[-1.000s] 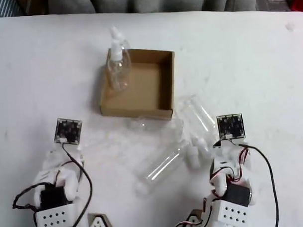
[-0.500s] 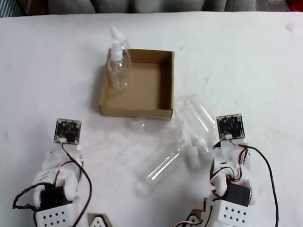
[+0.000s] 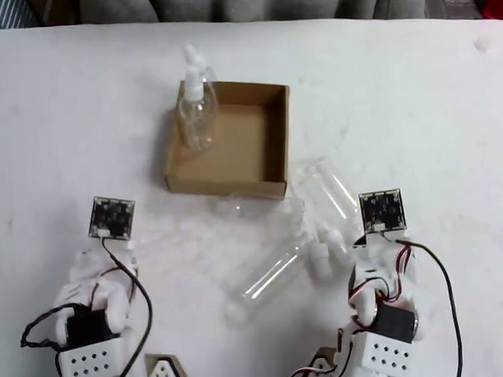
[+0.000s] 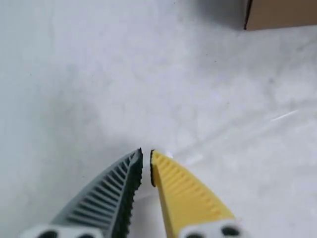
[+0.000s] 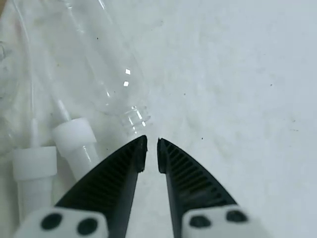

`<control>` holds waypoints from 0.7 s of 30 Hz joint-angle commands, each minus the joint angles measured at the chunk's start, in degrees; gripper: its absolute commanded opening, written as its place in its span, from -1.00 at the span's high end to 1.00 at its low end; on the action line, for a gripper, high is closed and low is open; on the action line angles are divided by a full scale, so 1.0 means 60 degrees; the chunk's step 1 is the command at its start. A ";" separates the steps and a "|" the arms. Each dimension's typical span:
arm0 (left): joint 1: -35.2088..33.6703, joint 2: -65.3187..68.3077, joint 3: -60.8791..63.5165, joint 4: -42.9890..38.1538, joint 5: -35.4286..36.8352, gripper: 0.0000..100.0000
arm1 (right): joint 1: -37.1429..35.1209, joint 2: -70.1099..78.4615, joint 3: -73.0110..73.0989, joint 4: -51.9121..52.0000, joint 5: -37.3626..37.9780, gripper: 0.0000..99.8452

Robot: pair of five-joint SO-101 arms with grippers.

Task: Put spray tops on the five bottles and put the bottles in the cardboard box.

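Seen from above, white table (image 3: pixel 414 108) spread wide, with grey upholstery (image 3: pixel 270 4) beyond its far edge. Near the middle, open cardboard box (image 3: pixel 227 187), with one capped bottle (image 3: pixel 196 108) at its far left corner, spray head poking past the rim. Between box and arms, uncapped clear bottles (image 3: pixel 275 270) lying on their sides, loose white spray tops (image 3: pixel 324 256) beside them. Left arm (image 3: pixel 95 318) folded low at the near edge, left gripper (image 4: pixel 146 166) aimed at bare tabletop, jaws closed to a thin slit on nothing. Right arm (image 3: pixel 384 308) folded likewise, right gripper (image 5: pixel 148 153) just short of an open bottle neck (image 5: pixel 134 118), jaws nearly together, nothing held.
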 commanded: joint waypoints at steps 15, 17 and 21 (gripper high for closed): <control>0.0037 -0.1414 -0.0088 -0.0938 -0.0088 0.95 | 0.0095 0.0037 0.0103 -0.0007 0.0029 0.97; 0.0227 -0.1385 -0.0103 -0.0864 -0.0117 0.95 | 0.0095 0.0037 0.0103 -0.0007 0.0029 0.97; 0.0549 -0.1385 -0.0293 0.0322 -0.1714 0.95 | 0.0125 0.0037 0.0103 0.0007 0.0088 0.97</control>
